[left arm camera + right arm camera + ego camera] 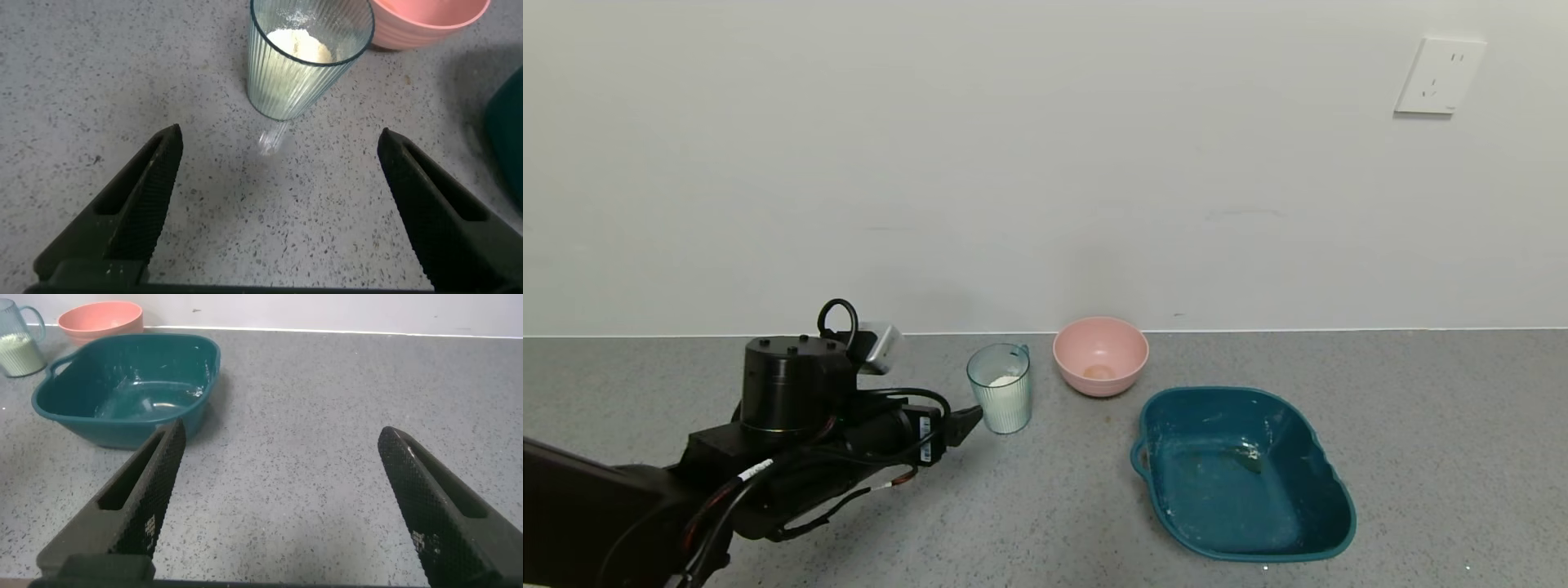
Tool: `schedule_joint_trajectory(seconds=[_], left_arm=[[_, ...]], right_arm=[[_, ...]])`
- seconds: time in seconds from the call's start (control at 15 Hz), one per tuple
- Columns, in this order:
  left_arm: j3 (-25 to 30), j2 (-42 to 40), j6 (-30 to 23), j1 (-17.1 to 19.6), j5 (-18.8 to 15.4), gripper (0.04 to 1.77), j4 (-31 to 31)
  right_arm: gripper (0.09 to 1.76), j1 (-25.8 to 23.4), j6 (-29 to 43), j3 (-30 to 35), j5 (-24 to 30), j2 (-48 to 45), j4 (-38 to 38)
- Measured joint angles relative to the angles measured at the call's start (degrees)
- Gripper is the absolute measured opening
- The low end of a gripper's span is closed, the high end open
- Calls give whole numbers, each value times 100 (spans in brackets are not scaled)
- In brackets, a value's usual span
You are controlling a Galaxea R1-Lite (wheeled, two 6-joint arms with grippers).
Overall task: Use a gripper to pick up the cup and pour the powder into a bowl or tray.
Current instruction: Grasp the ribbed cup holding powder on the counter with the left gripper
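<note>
My left gripper [278, 163] hangs spread wide just short of the cup [1001, 398], which stands upright beside the pink bowl [1100, 355]; closing off-centre could tip it and spill the powder [301, 45] before the tray [1241, 474].

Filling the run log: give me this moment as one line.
phase: approach | left gripper: open, short of cup | powder: in cup | tray: beside, unfilled | right gripper: open, idle
</note>
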Motion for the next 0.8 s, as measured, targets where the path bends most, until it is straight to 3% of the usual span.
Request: schedule_joint_trajectory(seconds=[0.4,0.8], left_arm=[[-79,937,0,-393,400,172,-907],[-912,1853,69,-485,725,172,-1176]], right_arm=[[171,0,0,0,0,0,0],[171,0,-2,0,0,0,0]])
